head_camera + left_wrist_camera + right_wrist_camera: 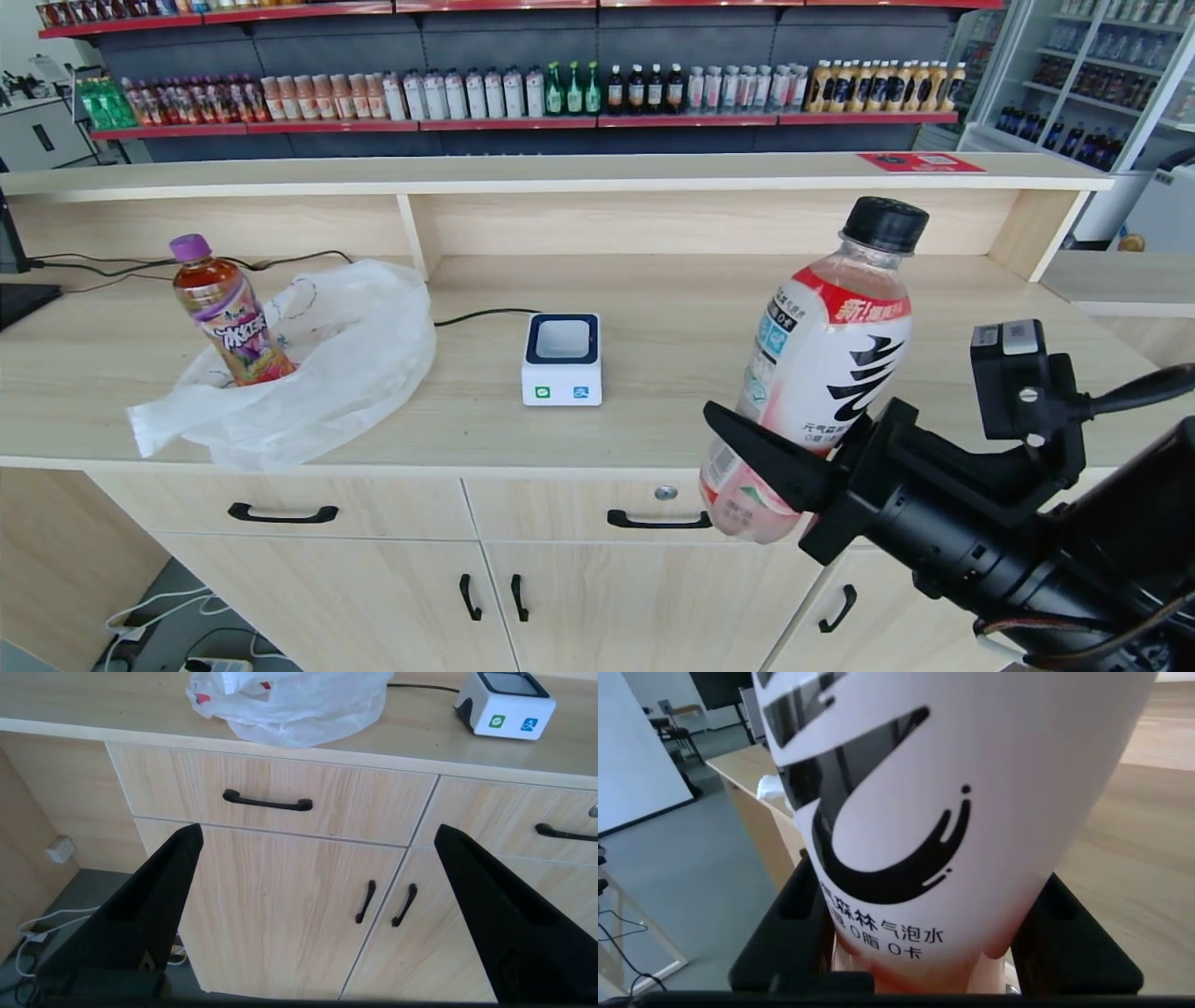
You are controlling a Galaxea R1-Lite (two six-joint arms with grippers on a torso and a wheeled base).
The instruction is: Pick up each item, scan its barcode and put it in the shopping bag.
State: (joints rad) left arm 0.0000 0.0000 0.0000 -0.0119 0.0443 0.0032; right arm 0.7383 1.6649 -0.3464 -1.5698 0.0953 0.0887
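Note:
My right gripper (822, 467) is shut on a pink drink bottle (814, 373) with a black cap and white label, held upright in the air over the counter's front edge, right of the scanner (561, 358). The same bottle (934, 812) stands close between the right fingers (785, 933). A tea bottle (229, 313) with a purple cap leans inside the white plastic shopping bag (308, 373) on the counter's left. My left gripper (318, 915) hangs open below the counter, facing the cabinet doors, with the bag (290, 705) and scanner (505, 702) above it.
The wooden counter (672, 373) has a raised back shelf (560, 173) and a divider behind the bag. A black cable runs from the scanner left toward the bag. Drawers and cabinet handles (267, 802) line the front. A dark device (14, 280) sits at the far left.

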